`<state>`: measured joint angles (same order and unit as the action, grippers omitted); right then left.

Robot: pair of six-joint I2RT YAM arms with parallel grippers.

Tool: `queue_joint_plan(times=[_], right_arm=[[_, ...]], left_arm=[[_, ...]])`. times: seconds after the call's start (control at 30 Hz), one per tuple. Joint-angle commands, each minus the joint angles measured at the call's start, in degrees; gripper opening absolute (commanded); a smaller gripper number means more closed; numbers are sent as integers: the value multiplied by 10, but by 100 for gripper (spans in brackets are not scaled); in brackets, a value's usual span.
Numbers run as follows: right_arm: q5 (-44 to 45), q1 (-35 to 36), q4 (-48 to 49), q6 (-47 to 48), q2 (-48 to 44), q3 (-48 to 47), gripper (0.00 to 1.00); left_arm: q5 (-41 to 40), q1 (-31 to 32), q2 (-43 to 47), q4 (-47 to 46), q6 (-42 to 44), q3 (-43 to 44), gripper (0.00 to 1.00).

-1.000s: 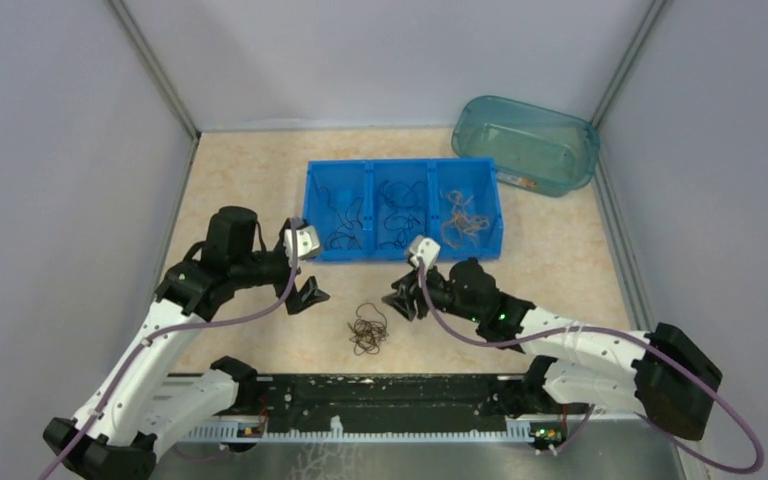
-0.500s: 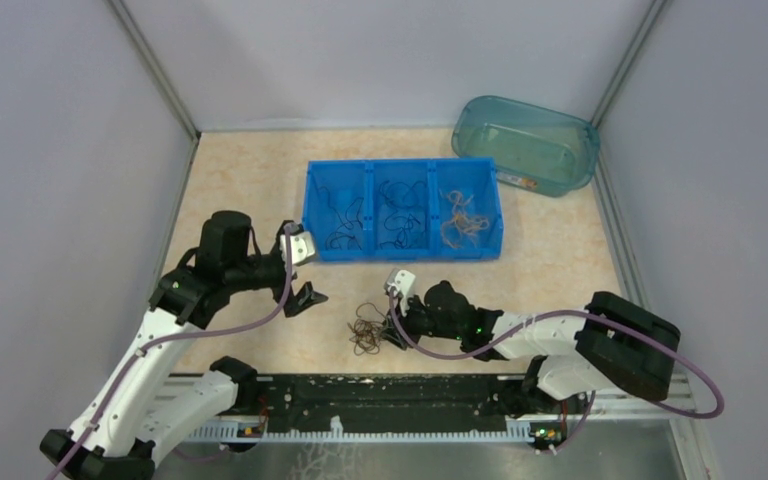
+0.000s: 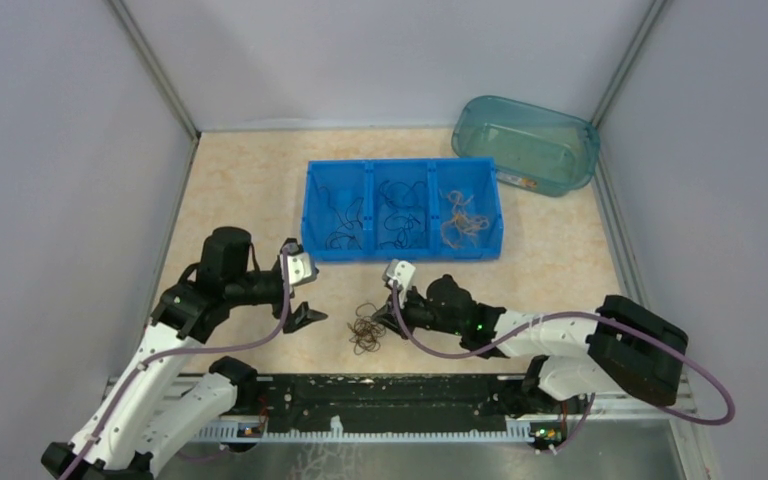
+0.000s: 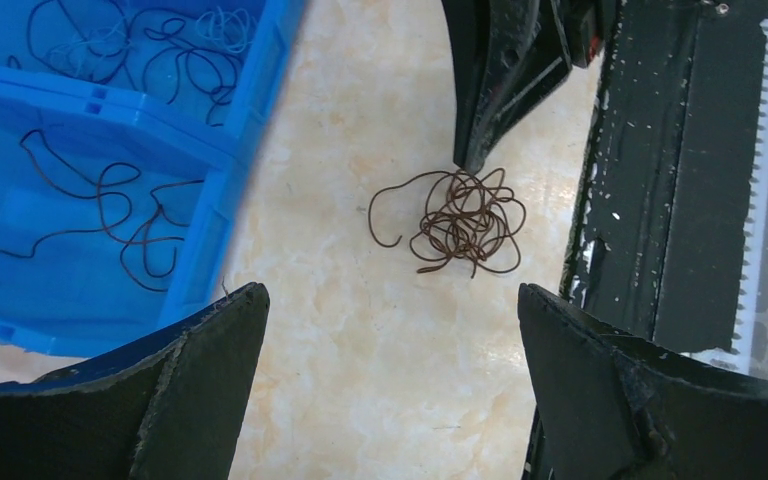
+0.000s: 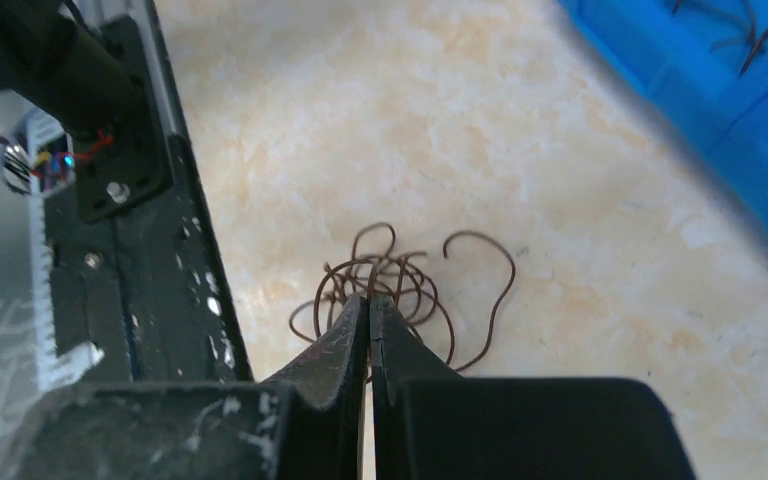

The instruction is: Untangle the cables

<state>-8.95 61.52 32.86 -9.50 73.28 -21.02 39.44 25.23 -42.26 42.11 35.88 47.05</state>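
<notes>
Whereas a second ago the right gripper (image 5: 369,300) stood parted near the blue bin (image 3: 403,254), its jaws are now together, tips on the near edge of the brown cable tangle (image 5: 405,285). The left gripper (image 4: 390,290) gapes wide, with the tangle just beyond its fingers.

Two arms fill my screens, the left arm (image 3: 150,360) and the right arm (image 3: 550,335), each carrying one two-fingered gripper: one left gripper (image 4: 390,292), one right gripper (image 5: 370,300). Two purple cables (image 3: 260,322), one along each arm. One table (image 3: 250,180). One blue tray (image 3: 400,254), divided into three compartments: dark wires (image 3: 345,215) in two of them, tan wires (image 3: 463,222) in the third, too interlaced for me to count strand by strand. One brown tangle (image 4: 465,220) outside the tray; how many wires make it up I cannot tell. One teal tub (image 3: 580,160).
</notes>
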Motion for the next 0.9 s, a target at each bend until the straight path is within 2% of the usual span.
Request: queue_joint_plan(times=[0.0, 0.17, 0.5, 0.87], right_arm=[[-26, 6, 16, 2, -56, -70, 0], [-19, 20, 10, -4, -82, -122, 0], [89, 93, 9, 51, -75, -182, 0], [173, 136, 18, 86, -63, -197, 0]], left_arm=[[59, -3, 24, -30, 15, -25, 100], [95, -2, 22, -67, -13, -32, 99], [122, -2, 12, -89, -106, -15, 98], [241, -1, 9, 21, -40, 18, 92]])
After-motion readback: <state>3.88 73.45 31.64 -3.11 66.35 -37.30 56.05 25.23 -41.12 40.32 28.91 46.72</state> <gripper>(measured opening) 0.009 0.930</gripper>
